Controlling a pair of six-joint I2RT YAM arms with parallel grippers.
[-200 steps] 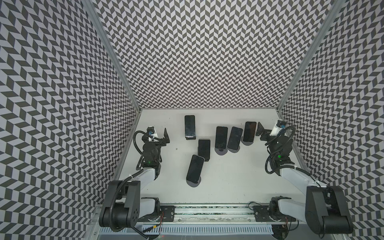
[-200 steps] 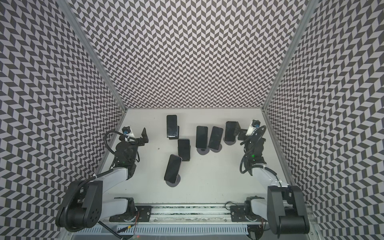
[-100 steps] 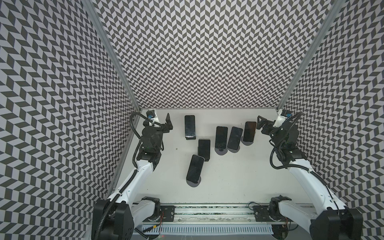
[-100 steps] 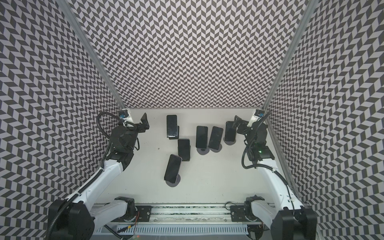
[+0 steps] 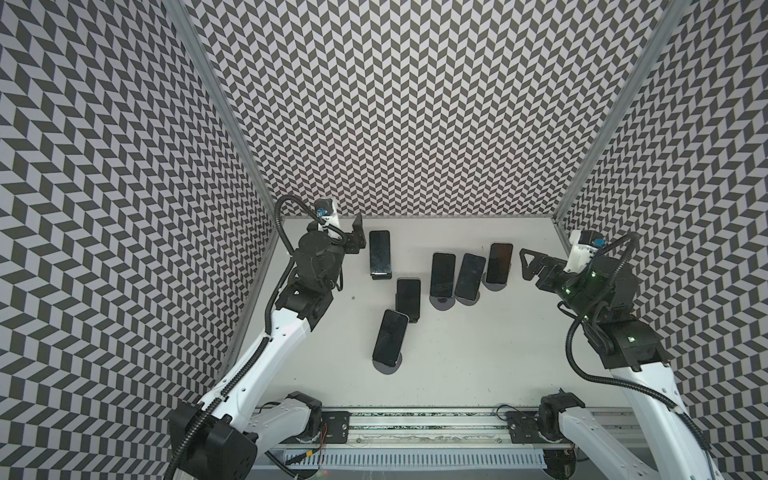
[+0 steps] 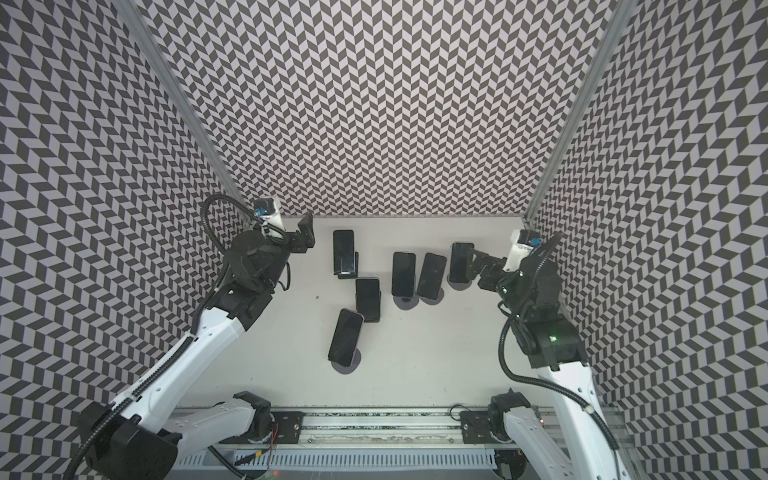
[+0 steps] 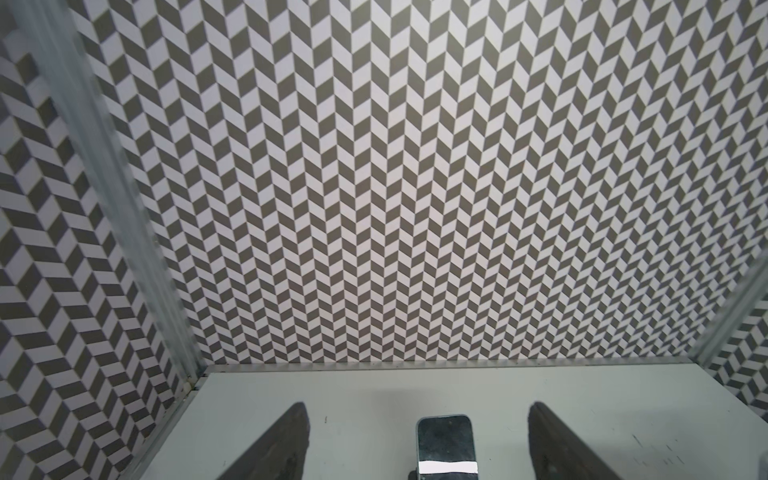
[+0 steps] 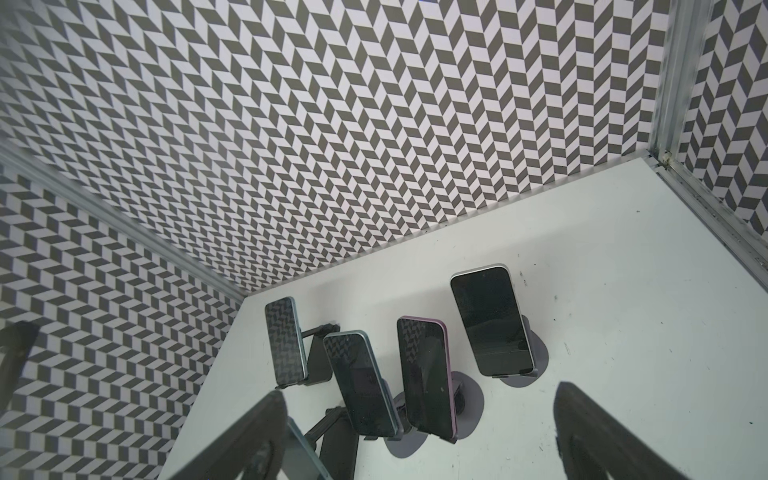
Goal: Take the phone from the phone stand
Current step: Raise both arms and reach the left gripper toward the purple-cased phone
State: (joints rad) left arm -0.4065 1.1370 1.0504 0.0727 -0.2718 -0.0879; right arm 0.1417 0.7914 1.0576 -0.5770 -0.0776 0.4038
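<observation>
Black glass faces with rounded corners mark six phones, each propped on a stand on the matt white bench point(image 5: 457, 357). Grey-and-white chevron walls point(image 5: 415, 104) close it in on three sides.

The back-left phone point(image 5: 380, 253) point(image 6: 343, 251) leans on a dark phone stand point(image 5: 380, 275). Its long axis runs front to back, its upper end points to the rear wall and its screen faces up. The left claw point(image 5: 360, 233) point(image 7: 417, 405) is released and empty. It sits just beside that phone's upper end. In the left wrist view the phone's top edge point(image 7: 445, 436) lies between the two dark fingers point(image 7: 286, 444), touching neither.

The right claw point(image 5: 528, 268) is also spread and holds nothing. It sits near the rightmost phone point(image 5: 498, 262) point(image 8: 490, 320), with a gap between them in a top view.

Crowding the middle are a purple-edged phone point(image 8: 426, 378) and a blue-edged phone point(image 8: 359, 382), side by side on round grey bases. A middle phone point(image 5: 408, 297) stands further forward. The front phone point(image 5: 390, 336) slants over its own grey disc point(image 5: 387, 366).
</observation>
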